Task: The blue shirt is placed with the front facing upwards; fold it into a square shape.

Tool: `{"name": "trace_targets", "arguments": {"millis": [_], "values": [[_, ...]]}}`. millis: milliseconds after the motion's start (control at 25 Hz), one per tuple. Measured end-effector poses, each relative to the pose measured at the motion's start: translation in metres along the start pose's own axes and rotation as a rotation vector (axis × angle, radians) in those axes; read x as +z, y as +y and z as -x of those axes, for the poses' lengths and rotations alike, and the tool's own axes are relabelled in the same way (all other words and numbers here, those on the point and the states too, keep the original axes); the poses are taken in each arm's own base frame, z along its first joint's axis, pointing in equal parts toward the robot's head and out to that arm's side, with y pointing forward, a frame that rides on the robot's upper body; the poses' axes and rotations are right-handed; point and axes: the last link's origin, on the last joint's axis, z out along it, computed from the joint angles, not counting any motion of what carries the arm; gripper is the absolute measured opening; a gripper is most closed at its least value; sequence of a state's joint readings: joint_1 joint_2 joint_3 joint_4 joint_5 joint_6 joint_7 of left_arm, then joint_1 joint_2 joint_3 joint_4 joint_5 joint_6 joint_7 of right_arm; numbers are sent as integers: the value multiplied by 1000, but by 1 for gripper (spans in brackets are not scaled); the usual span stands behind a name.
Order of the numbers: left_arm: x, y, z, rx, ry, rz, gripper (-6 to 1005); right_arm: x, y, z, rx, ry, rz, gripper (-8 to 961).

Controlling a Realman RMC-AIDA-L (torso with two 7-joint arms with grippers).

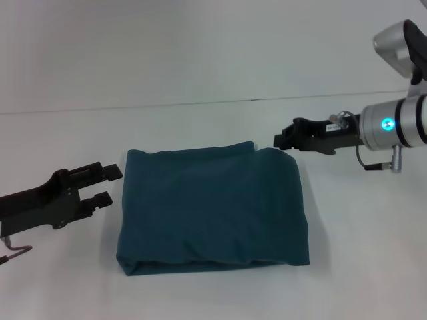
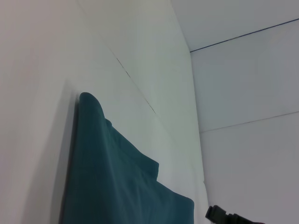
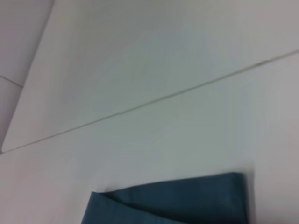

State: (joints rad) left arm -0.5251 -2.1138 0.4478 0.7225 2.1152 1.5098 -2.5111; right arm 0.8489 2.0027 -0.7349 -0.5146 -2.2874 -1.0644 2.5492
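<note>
The blue shirt (image 1: 213, 207) lies on the white table, folded into a thick, roughly square packet. Its lettering and collar are hidden inside the folds. My left gripper (image 1: 109, 185) is open and empty, just left of the packet's far-left corner and apart from it. My right gripper (image 1: 280, 140) hovers just beyond the packet's far-right corner and holds no cloth. The shirt also shows in the left wrist view (image 2: 117, 186) and in the right wrist view (image 3: 177, 203). The right gripper's tip shows far off in the left wrist view (image 2: 224, 217).
The white table (image 1: 213, 73) runs all around the packet. A thin dark seam (image 1: 200, 103) crosses it behind the shirt. A bent wire hook (image 1: 17, 252) hangs under my left arm near the front left.
</note>
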Motion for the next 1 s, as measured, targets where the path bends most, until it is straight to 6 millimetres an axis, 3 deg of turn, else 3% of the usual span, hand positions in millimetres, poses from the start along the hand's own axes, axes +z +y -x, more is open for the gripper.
{"name": "trace_targets", "arguments": {"millis": [280,600,840,920,1000], "values": [[0,0,1,-1,-5,3,731,1,3,-4,-21,39,6,214],[-1,-1,1,-3,-3,1,731,-33,-22,-10,4,107,6,258],[0,-1,1,-3,-1,0,731,-25,-33,-23,41,103,-26,292],[0,-1,1,-2,-1,0,731,-17,-32,-27,41,112,-40,496],[0,0,1,-2,-1,0,731,-7,-29,-31,38,114,-53,573]]}}
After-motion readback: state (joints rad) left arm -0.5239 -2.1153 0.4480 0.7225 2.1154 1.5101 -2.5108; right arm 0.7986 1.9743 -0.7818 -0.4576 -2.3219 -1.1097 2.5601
